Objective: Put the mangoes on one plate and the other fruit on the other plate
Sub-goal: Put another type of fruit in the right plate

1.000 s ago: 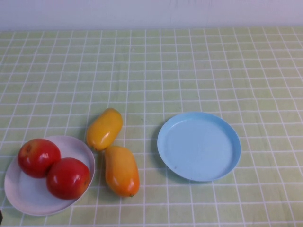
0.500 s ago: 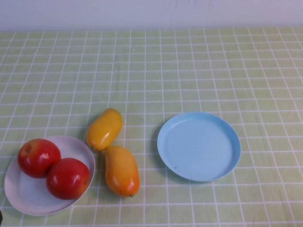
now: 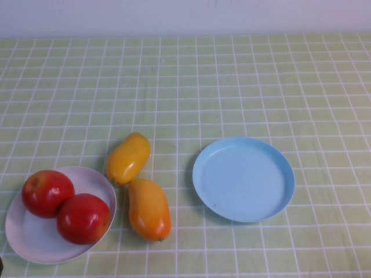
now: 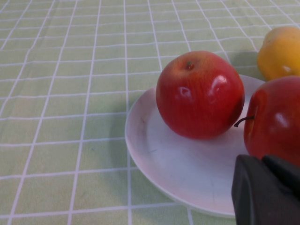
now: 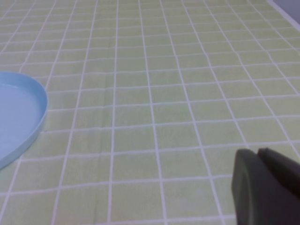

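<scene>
Now: two apples [image 3: 64, 205] on white plate [image 3: 29, 240]; two mangoes [image 3: 139, 185] beside; blue plate [image 3: 243, 179]; left pincer [image 4: 265, 190], right pincer [image 5: 262, 185] together.

Both hands [image 4: 267, 192] [image 5: 267, 187] cut off

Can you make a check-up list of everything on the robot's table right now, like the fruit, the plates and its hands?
Surface: green checked tablecloth, flat, with a pale wall behind it.
Apples: two red apples sit together on the white plate.
Mangoes: two mangoes lie on the cloth between the plates, ends close together, not yet on a plate.
Blue plate: blue plate has nothing on it.
Clutter: nothing seen.
Left hand: left hand is shut, holding nothing, low beside the white plate near an apple.
Right hand: right hand is shut, holding nothing, over bare cloth beside the blue plate.
Cables: nothing seen.
Surroundings: only the wall.
</scene>
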Action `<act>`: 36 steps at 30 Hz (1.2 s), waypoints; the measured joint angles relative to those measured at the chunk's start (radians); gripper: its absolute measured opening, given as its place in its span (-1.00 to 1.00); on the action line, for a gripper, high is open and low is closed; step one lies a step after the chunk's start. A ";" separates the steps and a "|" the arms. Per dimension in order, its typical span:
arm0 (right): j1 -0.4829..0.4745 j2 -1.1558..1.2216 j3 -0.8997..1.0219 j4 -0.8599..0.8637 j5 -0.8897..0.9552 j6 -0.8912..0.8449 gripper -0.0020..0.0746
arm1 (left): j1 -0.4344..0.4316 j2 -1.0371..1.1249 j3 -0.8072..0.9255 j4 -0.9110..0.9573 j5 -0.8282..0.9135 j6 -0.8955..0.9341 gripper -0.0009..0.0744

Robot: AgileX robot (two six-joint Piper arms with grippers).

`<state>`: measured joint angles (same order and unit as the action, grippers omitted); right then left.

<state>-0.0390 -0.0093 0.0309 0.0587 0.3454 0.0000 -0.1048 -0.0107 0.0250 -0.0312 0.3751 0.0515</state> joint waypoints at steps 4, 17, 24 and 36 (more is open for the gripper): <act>0.000 0.000 0.000 0.076 -0.115 0.000 -0.99 | 0.000 0.000 0.000 0.000 0.000 0.000 -0.99; 0.000 0.000 0.000 0.429 -0.547 0.000 -0.99 | 0.000 0.000 0.000 0.000 0.000 0.000 -0.99; 0.000 0.013 -0.064 0.447 -0.204 0.073 -0.99 | 0.000 0.000 0.000 0.000 0.000 0.000 -0.99; 0.000 0.517 -0.483 0.452 0.482 0.000 -0.99 | 0.000 0.000 0.000 0.000 0.000 0.000 -0.99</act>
<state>-0.0390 0.5077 -0.4516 0.5103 0.8278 0.0000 -0.1048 -0.0107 0.0250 -0.0312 0.3751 0.0515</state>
